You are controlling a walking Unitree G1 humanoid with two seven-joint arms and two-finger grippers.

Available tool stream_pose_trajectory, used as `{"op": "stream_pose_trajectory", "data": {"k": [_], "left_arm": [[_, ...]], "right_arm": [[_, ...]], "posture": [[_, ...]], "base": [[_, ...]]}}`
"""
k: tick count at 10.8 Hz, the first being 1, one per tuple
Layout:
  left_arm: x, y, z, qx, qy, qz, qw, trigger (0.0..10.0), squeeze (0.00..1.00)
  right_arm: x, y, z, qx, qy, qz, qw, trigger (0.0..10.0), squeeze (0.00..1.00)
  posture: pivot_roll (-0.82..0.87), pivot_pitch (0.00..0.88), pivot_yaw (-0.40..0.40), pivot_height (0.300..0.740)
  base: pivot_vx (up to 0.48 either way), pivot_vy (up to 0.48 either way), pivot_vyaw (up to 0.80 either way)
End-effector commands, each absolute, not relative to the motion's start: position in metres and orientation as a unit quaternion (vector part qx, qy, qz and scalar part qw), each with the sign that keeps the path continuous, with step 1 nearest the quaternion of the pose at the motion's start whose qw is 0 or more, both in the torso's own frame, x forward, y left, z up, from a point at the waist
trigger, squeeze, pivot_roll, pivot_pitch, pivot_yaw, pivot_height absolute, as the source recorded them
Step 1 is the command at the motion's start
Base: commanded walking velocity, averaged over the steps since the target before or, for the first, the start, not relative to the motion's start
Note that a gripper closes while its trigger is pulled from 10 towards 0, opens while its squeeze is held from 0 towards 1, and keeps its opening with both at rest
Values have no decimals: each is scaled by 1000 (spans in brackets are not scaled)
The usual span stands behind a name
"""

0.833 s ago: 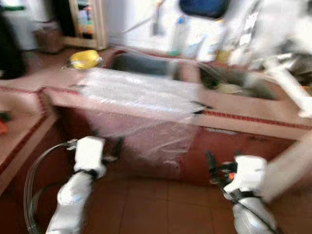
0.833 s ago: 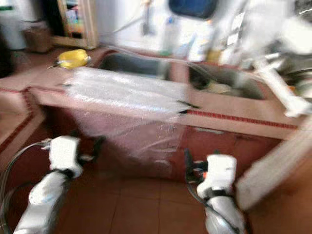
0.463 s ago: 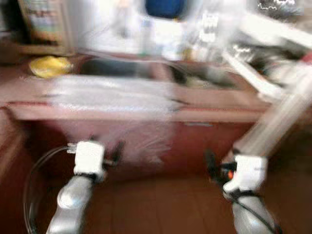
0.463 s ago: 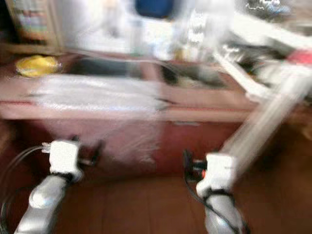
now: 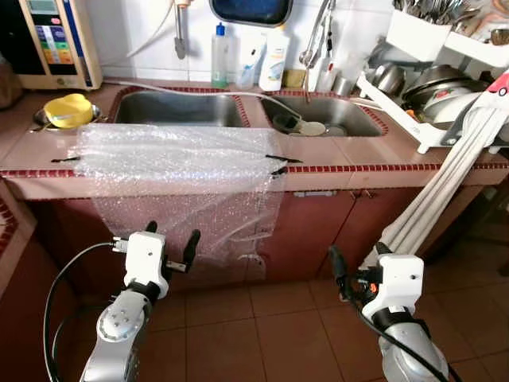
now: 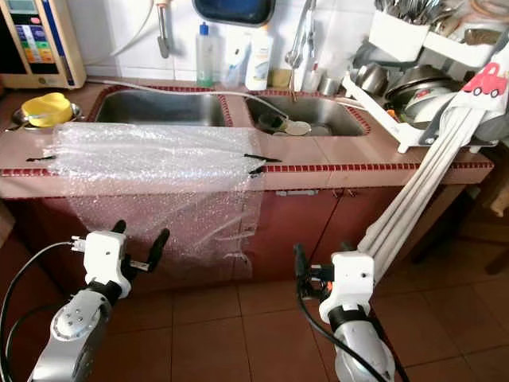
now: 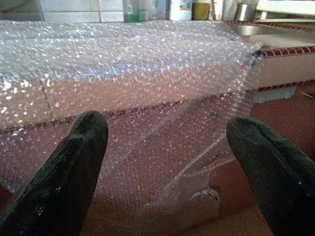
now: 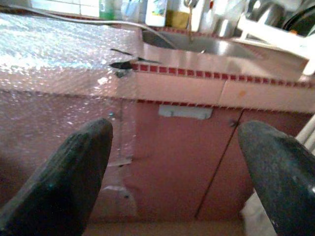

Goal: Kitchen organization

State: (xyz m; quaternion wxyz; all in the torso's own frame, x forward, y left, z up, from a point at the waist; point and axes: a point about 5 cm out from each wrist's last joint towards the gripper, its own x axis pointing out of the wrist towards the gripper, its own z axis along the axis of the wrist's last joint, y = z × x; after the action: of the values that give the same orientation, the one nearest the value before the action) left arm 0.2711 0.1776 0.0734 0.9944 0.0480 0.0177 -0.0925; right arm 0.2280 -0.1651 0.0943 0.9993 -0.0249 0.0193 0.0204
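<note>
The robot stands in front of a pink tiled counter with a double sink. A big sheet of bubble wrap lies over the front part of the counter, before the left basin, and hangs down over the red cabinet doors almost to the tiled floor. Small black pieces, perhaps tape, sit at its right corner on the counter edge.

The left pincer hovers low in front of the hanging wrap, its two black fingers spread wide and holding nothing. The right pincer hovers at the same height in front of the cabinet, to the right of the wrap; in its wrist view the fingers are also far apart and hold nothing.

On the counter at the far left a yellow bowl rests near a microwave oven. Behind the sink some bottles stand along the tiled wall. At the right a white dish rack carries pots and cutlery, and a folded white cloth hangs down over the counter edge.
</note>
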Motion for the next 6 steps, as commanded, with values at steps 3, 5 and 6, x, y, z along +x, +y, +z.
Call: {"op": "stream_pose_trajectory", "data": {"k": [3, 5, 6], "left_arm": [[271, 175, 74, 42, 21, -96, 994, 10000, 0], [271, 176, 73, 42, 26, -95, 994, 10000, 0], [272, 176, 73, 43, 27, -95, 994, 10000, 0]], "right_arm": [[227, -166, 94, -4, 25, 35, 999, 10000, 0], [227, -164, 94, 30, 26, 43, 998, 10000, 0], [227, -164, 96, 28, 24, 43, 998, 10000, 0]], "posture": [[52, 0, -75, 740], [52, 0, -76, 740], [52, 0, -75, 740]], "base": [[0, 256, 0], [0, 285, 0], [0, 304, 0]]}}
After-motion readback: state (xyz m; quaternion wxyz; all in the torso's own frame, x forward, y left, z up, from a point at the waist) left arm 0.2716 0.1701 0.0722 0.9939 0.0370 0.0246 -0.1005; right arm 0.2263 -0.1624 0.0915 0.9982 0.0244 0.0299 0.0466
